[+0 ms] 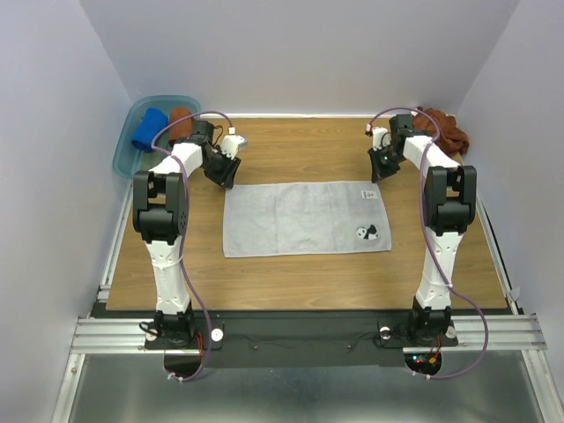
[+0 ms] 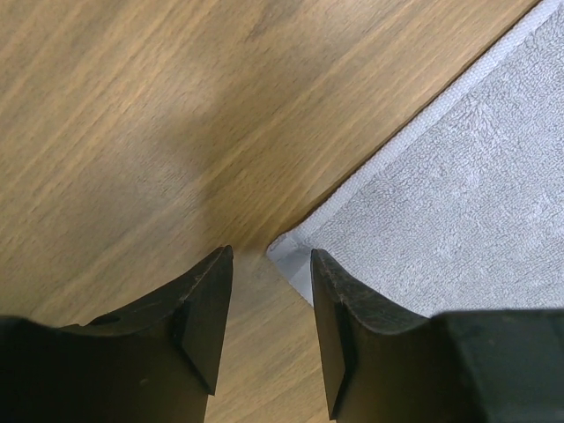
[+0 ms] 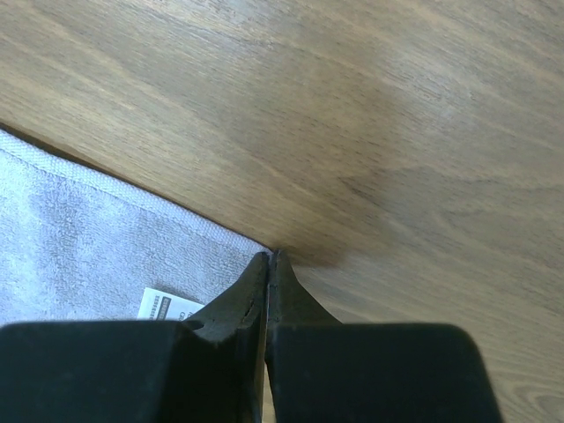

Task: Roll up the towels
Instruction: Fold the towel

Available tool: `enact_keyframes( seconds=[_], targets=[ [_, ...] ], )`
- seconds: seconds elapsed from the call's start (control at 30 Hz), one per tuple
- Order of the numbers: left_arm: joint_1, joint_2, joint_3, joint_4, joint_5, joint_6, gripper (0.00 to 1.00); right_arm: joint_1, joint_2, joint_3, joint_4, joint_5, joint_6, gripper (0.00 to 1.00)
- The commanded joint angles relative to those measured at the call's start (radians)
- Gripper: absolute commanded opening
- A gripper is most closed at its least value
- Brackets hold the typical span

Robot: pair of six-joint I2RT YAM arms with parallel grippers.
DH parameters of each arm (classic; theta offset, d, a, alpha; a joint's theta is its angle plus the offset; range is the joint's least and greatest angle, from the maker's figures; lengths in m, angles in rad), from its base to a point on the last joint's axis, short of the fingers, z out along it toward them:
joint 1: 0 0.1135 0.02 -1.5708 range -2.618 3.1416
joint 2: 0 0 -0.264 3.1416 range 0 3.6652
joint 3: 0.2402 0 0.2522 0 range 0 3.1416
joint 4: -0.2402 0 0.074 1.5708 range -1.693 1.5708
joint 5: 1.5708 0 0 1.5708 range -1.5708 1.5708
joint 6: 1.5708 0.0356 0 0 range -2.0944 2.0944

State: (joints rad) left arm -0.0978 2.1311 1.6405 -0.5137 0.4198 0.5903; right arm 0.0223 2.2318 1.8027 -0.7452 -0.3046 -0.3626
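Light grey towel (image 1: 306,218) lay flat at mid-table, long side running left to right, a small printed mark near its right near corner. Rust-brown towel (image 1: 446,129) sat bunched at the far right corner of the wooden tabletop (image 1: 308,282).

Step judged: taking hold of the grey towel's two far corners to begin the roll.

Left gripper (image 2: 269,291) hung low over the towel's far left corner, jaws apart, the corner between them, not yet pinched. Right gripper (image 3: 268,278) was at the far right corner, jaws pressed together; whether cloth was caught, could not tell.

Next move likely calls for the left jaws closing on that corner.

Both arms reached forward, wrists angled downward.
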Motion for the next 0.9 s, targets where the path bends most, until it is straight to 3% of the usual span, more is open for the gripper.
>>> enact_keyframes(
  seconds=[0.0,0.27,0.37,0.47,0.87],
  targets=[
    [0.003,0.001,-0.007,-0.016,0.043,0.016,0.51,0.010,-0.024,0.023,-0.031,-0.010,-0.002,0.01],
    [0.003,0.030,-0.034,0.001,0.037,0.022,0.34,0.008,-0.027,0.015,-0.031,-0.008,-0.004,0.01],
    [0.004,0.035,-0.036,0.015,0.022,0.022,0.13,0.008,-0.032,0.007,-0.031,-0.011,-0.007,0.01],
    [0.015,0.029,-0.004,0.018,0.025,0.011,0.00,0.007,-0.038,0.007,-0.031,-0.018,-0.006,0.00],
    [0.056,-0.019,0.174,-0.039,0.062,0.031,0.00,-0.019,-0.046,0.202,-0.034,-0.051,0.027,0.01]
  ],
)
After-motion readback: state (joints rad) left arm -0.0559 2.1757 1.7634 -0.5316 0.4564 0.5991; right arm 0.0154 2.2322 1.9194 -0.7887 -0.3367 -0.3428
